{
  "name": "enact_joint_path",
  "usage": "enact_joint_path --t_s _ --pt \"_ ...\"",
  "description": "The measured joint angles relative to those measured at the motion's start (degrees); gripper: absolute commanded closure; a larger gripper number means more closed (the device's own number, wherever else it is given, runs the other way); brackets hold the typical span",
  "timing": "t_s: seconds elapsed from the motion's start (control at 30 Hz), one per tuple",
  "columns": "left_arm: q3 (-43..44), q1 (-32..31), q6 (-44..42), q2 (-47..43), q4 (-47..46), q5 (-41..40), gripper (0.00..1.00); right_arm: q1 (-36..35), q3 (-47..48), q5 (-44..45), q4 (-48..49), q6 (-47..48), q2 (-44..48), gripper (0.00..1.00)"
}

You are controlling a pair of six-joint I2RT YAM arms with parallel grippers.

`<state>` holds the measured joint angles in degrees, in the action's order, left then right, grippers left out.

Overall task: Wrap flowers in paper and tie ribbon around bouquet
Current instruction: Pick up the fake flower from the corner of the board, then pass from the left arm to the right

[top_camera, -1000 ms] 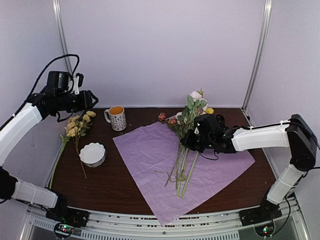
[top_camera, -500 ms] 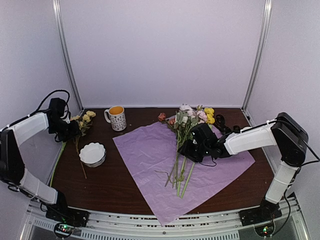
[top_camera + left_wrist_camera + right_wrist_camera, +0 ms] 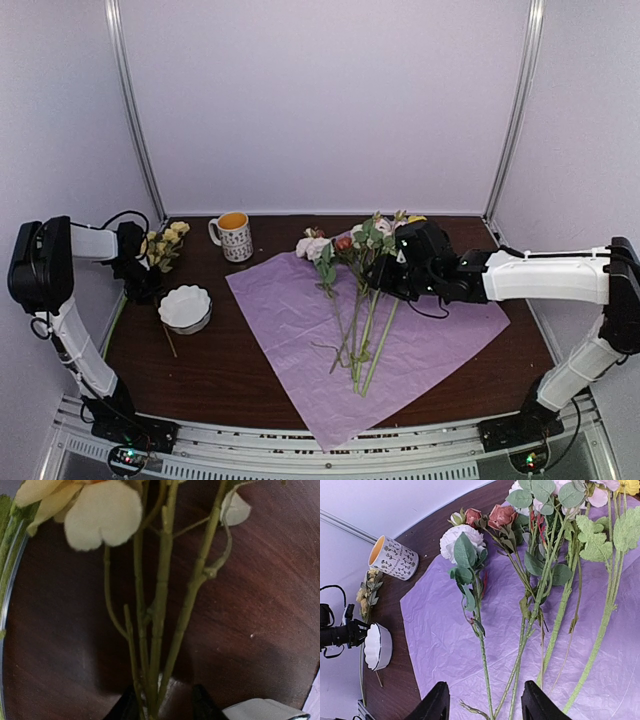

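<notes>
Since 1 s ago, L arm has dropped from high over the table's left side down to the tabletop, and R arm has laid a single white-flowered stem on the paper; a white bloom (image 3: 312, 247) that wasn't lying there before now rests at the bunch's left.

Top view: flowers (image 3: 362, 320) lie fanned on the paper (image 3: 280, 320), stems toward me, heads at or past the far edge. Right gripper (image 3: 397, 276) hovers well above the upper stems. In the R wrist view its fingers (image 3: 438, 703) stand apart w/ nothing between them, so the white-flowered stem is released.

Left gripper (image 3: 140, 276) sits at the table's left edge on the yellow sprig (image 3: 165, 240), just beside the bowl (image 3: 186, 307); the mug (image 3: 234, 236) is further back. In the L wrist view the sprig's stems (image 3: 160, 610) run between the fingers (image 3: 127, 707). One finger looks to touch them and a gap shows on the other side, so I read it as parted, not yet pinching.

Ribbon: can't spot it in any view.

Risks, my judgement:
- L closes on only some stems, since they splay; the rest would stay behind.
- Lifting the sprig could knock the bowl, being so near.
- The bunch is fanned and its heads overhang, so a wrap may miss some stems.
- R fingers could, once they go down to the thin paper, snag or drag it, shifting everything.
</notes>
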<state>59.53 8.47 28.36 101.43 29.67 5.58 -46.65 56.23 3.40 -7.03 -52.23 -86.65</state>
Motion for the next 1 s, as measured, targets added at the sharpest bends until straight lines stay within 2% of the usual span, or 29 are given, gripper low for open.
enact_joint_path --t_s 0.1,0.13,0.37,0.63,0.83,0.9,1.0 --pt "1.2 0.1 -0.3 0.8 -0.4 -0.6 0.98 -0.2 0.1 0.9 -0.9 1.2 0.8 0.50" --pt "1.3 0.1 -0.4 0.8 -0.5 -0.8 1.00 -0.2 0.1 1.3 -1.3 1.5 1.0 0.50" --pt "1.5 0.2 -1.7 -2.4 0.6 -3.8 1.00 -0.3 0.1 2.9 -3.6 3.1 2.4 0.50" --pt "3.5 0.2 -3.5 -18.7 3.3 -10.1 1.00 -0.6 0.9 3.5 -4.3 6.0 4.1 0.49" --pt "3.5 -1.1 -3.8 -34.9 -2.0 -3.4 1.00 -1.3 1.8 -3.3 0.7 13.4 5.7 0.49" --pt "3.5 -4.2 -3.3 -40.1 -6.3 0.2 1.00 -2.2 3.5 -7.5 2.8 16.4 5.6 0.49" --pt "3.5 -13.0 -2.4 -45.1 -14.8 6.4 1.00 -4.6 9.9 -14.2 4.6 21.4 3.4 0.48"
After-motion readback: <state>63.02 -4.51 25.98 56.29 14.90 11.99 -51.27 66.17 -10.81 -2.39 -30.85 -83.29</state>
